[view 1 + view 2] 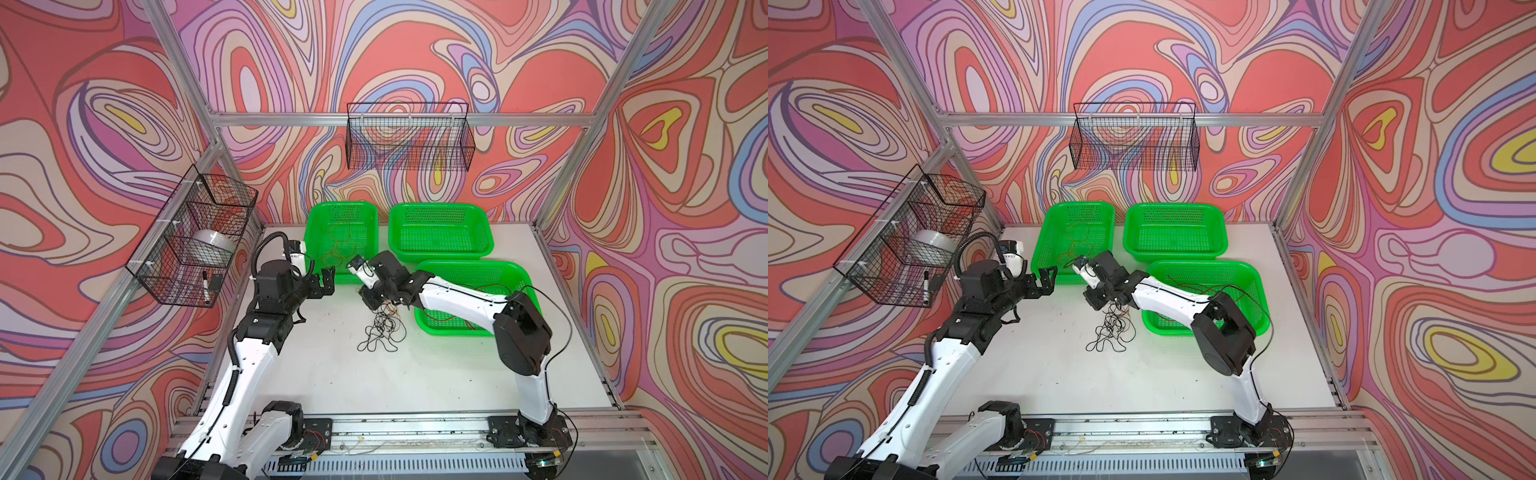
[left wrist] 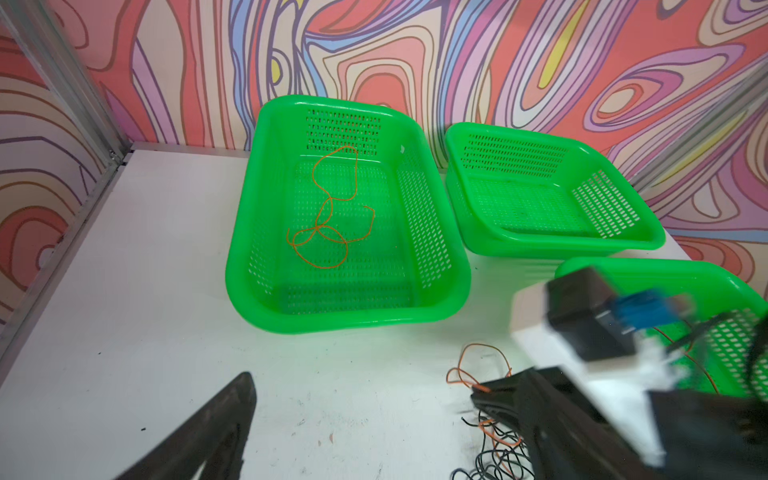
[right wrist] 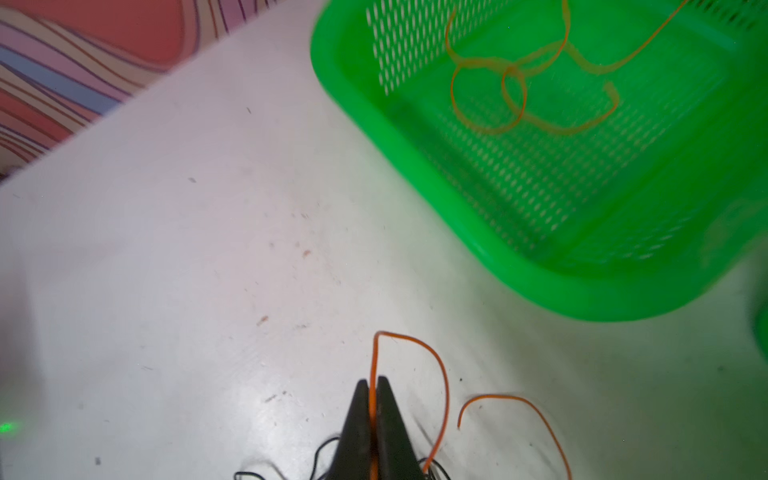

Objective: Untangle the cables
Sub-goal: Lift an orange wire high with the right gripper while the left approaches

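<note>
The right claw [image 3: 372, 386] is clenched on an orange cable [image 3: 444, 374] — the strand rises between its tips, then arcs back down toward the white bench [image 3: 187, 249]. In a top view, the tangle of black cables [image 1: 380, 330] lies on the bench just beside the near basket [image 1: 469, 265]. A second orange cable [image 2: 318, 227] loops inside the far-left basket [image 2: 332, 322]. The left claw [image 1: 327, 279] hangs released — jaws spread wide, apart from the tangle.

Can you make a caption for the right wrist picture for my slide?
Right gripper shut on an orange cable, near a green basket with a coiled orange cable inside.
</note>
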Robot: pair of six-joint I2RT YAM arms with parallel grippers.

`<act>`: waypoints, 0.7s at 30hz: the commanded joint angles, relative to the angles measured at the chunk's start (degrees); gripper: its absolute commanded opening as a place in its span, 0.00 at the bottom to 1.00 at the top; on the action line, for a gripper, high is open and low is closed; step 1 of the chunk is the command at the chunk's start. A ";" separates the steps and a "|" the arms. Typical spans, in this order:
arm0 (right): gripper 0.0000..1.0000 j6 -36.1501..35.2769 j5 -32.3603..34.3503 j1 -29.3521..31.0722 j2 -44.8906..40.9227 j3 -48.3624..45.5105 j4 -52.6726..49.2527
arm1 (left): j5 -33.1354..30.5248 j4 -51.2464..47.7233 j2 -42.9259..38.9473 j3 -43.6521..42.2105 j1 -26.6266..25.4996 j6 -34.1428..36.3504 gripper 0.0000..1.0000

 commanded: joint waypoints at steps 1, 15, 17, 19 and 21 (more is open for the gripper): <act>0.00 -0.38 -1.09 0.06 -5.47 0.97 4.02 | 3.72 7.65 -2.74 -2.90 -0.45 1.99 1.00; 0.00 -0.45 -5.55 -0.23 -11.90 6.69 7.01 | 17.45 30.45 -2.46 -12.68 -6.40 3.64 0.83; 0.00 -0.26 -4.93 -0.28 -12.44 6.45 6.97 | 17.13 31.58 -1.76 -12.86 -7.55 3.63 0.80; 0.00 -0.27 -4.58 -0.30 -13.12 5.92 7.37 | 17.03 32.39 -1.08 -12.86 -8.18 3.62 0.76; 0.00 -0.28 -3.93 -0.32 -13.74 5.68 7.66 | 16.77 32.64 -0.29 -12.76 -8.44 3.53 0.73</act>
